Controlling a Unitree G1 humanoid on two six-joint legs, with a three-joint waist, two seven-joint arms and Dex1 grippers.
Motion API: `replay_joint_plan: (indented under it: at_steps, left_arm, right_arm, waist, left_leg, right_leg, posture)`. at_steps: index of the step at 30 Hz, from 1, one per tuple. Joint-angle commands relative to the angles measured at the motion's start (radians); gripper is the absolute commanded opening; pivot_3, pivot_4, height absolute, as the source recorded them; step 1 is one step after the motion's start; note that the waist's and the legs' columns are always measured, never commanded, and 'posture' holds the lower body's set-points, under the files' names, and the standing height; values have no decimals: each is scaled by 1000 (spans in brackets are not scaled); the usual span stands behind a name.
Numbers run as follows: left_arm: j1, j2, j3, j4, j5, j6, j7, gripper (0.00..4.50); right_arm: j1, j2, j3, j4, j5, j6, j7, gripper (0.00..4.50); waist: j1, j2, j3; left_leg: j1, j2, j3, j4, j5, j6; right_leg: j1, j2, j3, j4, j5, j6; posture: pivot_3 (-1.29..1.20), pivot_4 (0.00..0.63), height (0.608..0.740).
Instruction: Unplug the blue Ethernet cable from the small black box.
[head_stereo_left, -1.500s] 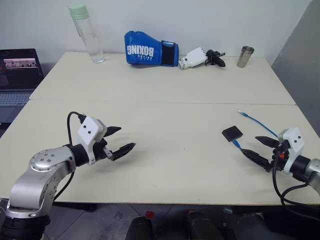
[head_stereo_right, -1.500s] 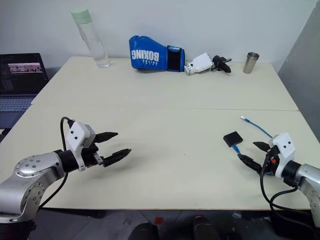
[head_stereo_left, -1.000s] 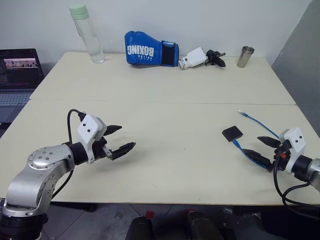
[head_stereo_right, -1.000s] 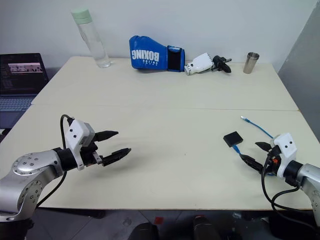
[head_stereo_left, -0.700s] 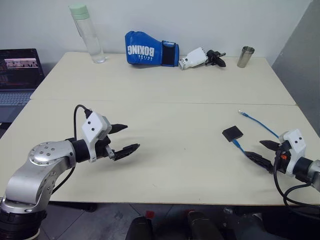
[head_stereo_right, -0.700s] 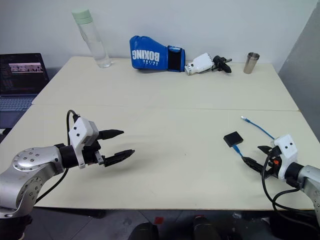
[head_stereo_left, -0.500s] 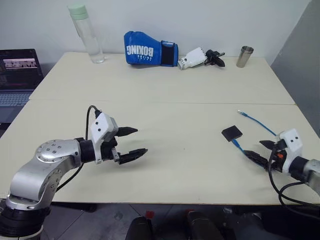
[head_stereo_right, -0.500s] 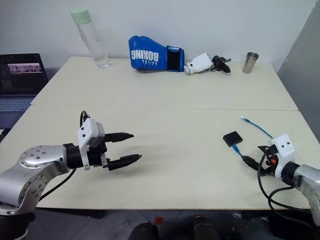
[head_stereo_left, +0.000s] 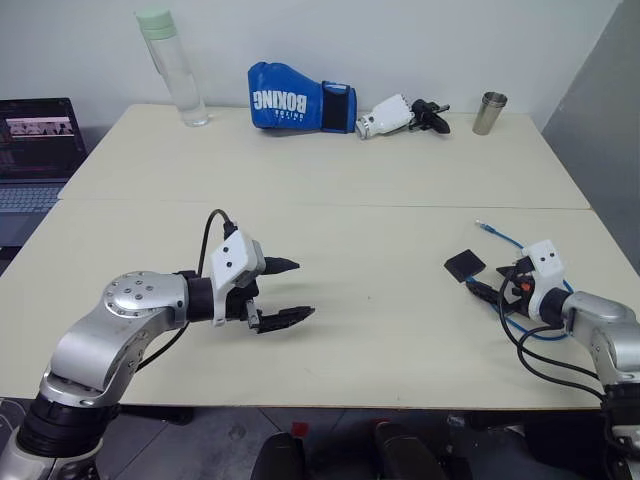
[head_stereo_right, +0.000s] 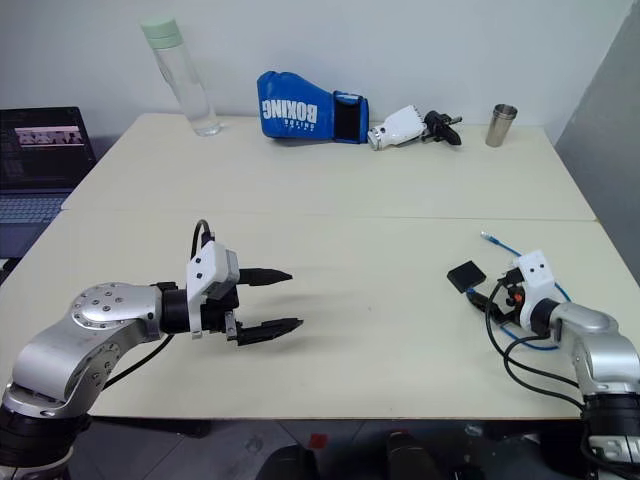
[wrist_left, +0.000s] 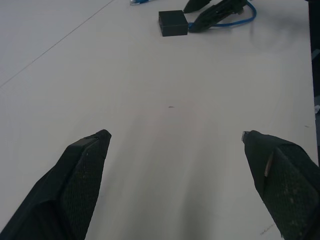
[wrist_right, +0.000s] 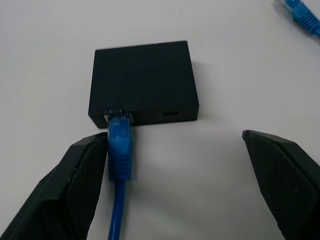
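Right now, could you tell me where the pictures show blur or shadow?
Left wrist view: streaky blur on the table between the open fingers. Right wrist view: the box is fairly sharp, the plug and cable are a little blurred. Left eye view: soft shadow under the left gripper.

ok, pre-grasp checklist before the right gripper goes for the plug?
1. Blue Ethernet cable plugged into small black box: ok, plug seated in the edge port.
2. Right gripper open: ok, jaws stand wide.
3. Plug inside the jaw gap: not ok, it lies against one finger, off centre.
4. Box held down: not ok, left gripper hangs open over bare table, far from the box.
5. Plug's latch tab pressed: cannot tell.
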Motion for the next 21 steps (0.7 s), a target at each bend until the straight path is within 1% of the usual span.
replay_joint_plan:
  at_steps: [1,6,10,12,15,18,21]
  left_arm:
    - [-4,1,8,-22,11,-25,7,4500]
    - [6,3,17,-24,16,-33,10,4500]
    - [15,6,24,-24,15,-38,12,4500]
    - [9,3,18,-19,19,-40,14,4500]
    - [-3,1,11,-12,23,-41,12,4500]
    - [-8,3,14,-5,24,-41,7,4500]
    - [-7,2,17,-7,21,-37,7,4500]
  right_arm:
    - [-13,-10,17,29,1,8,58,4478]
    - [15,-30,13,-56,11,47,83,4478]
    - [72,-46,9,-140,2,62,74,4478]
    - [78,-16,20,-134,-22,44,31,4478]
    - [82,9,40,-115,-46,18,11,4478]
    - [86,19,40,-104,-56,9,11,3906]
    - [87,14,41,-104,-58,7,18,3103]
  waist:
    - [0,0,0]
    - [0,0,0]
    - [1,0,0]
    - [0,0,0]
    - [-2,-2,-1]
    - [-2,-2,-2]
    - [-2,-3,-2]
  left_leg:
    - [0,0,0,0,0,0]
    - [0,0,0,0,0,0]
    - [0,0,0,0,0,0]
    - [0,0,0,0,0,0]
    - [0,0,-1,0,0,0]
    - [1,0,0,1,0,0]
    - [1,0,0,1,0,0]
  right_leg:
    - [0,0,0,0,0,0]
    - [0,0,0,1,0,0]
    - [0,0,0,1,0,0]
    - [0,0,0,1,0,0]
    - [0,0,0,1,0,0]
    - [0,0,0,1,1,1]
    - [1,0,0,1,1,1]
  posture:
    - [0,150,740]
    - [0,150,740]
    - [0,150,740]
    - [0,150,740]
    - [0,150,740]
    - [0,150,740]
    - [0,150,740]
